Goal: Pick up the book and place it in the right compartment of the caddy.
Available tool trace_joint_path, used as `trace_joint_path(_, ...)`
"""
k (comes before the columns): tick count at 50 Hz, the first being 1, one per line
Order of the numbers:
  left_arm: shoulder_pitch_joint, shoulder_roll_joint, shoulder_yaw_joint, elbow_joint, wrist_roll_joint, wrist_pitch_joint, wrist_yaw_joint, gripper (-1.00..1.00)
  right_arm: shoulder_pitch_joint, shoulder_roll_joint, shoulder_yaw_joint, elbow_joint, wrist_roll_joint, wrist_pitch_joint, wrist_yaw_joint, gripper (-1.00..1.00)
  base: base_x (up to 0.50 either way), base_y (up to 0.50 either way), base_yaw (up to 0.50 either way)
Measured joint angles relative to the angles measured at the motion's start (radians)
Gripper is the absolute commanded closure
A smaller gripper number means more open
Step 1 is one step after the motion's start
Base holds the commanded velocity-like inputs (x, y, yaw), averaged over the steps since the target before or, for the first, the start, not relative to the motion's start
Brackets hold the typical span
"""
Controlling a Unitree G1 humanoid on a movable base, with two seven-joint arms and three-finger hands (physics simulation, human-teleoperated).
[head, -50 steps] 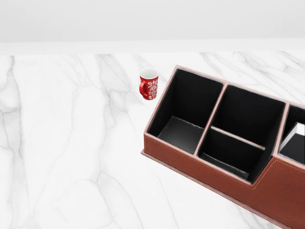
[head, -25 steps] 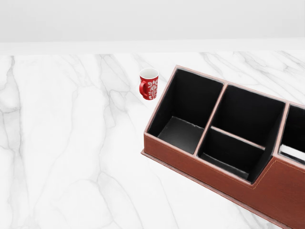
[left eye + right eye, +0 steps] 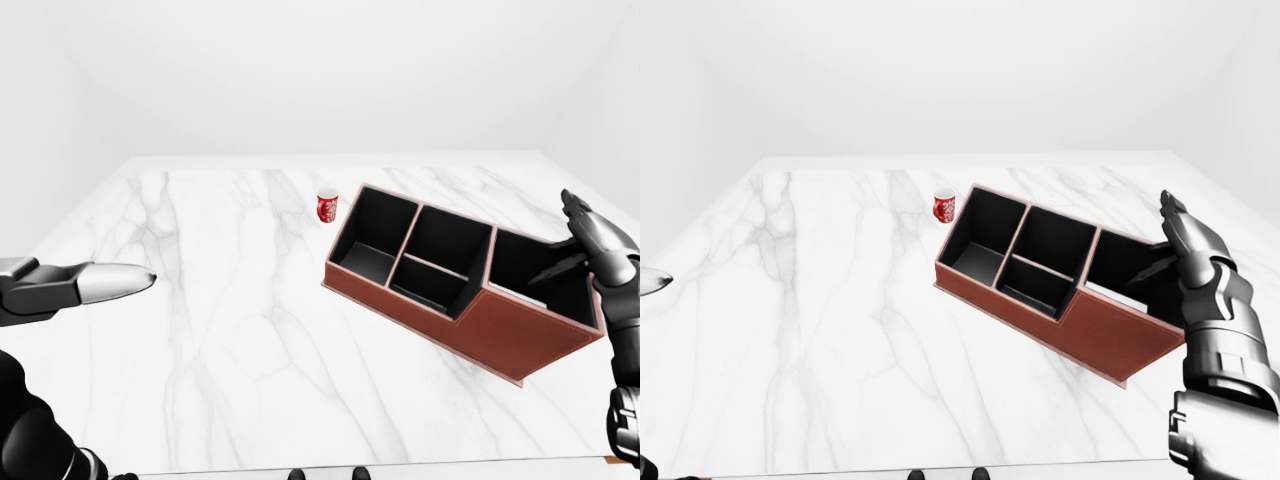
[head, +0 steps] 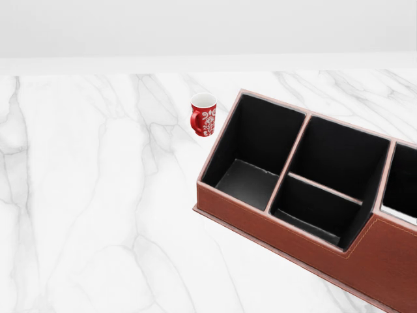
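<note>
Brown leather caddy (image 3: 455, 285) lying skewed toward surface's right edge. Pale sliver in right compartment (image 4: 399, 212), probably book, mostly hidden. Right hand (image 3: 1185, 245) just over that compartment, fingers spread, holding nothing. Left hand (image 3: 85, 285) open, well apart at left edge.

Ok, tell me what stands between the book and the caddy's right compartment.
Nothing visible. A pale edge, likely the book, lies inside that compartment of the caddy; the open right hand hangs beside it. The mug stands at the other end.
</note>
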Motion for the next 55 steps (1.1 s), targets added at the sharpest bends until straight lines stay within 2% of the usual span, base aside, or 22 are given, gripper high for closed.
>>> trace_joint_path(14, 0.001, 0.0, 0.002, -0.001, 0.0, 0.0, -0.002, -1.0, 0.022, -0.002, -0.041, -0.163, 0.015, 0.001, 0.07, -1.0, 0.0, 0.0, 0.0)
trace_joint_path(24, -0.001, 0.001, 0.004, -0.001, -0.001, 0.0, -0.002, -1.0, 0.025, 0.0, -0.08, -0.311, 0.041, 0.025, 0.111, -1.0, 0.0, 0.0, 0.0)
trace_joint_path(32, -0.001, 0.002, 0.007, -0.002, -0.003, 0.0, -0.001, -1.0, 0.034, 0.0, -0.108, -0.423, 0.058, 0.06, 0.152, -1.0, 0.0, 0.0, 0.0)
trace_joint_path(47, -0.002, 0.005, 0.015, -0.01, -0.012, 0.0, 0.0, -1.0, 0.06, 0.001, -0.166, -0.687, 0.102, 0.175, 0.261, -1.0, 0.0, 0.0, 0.0)
trace_joint_path(55, -0.001, 0.006, 0.018, -0.012, -0.017, 0.0, 0.002, -1.0, 0.075, 0.001, -0.198, -0.855, 0.134, 0.175, 0.327, -1.0, 0.0, 0.0, 0.0)
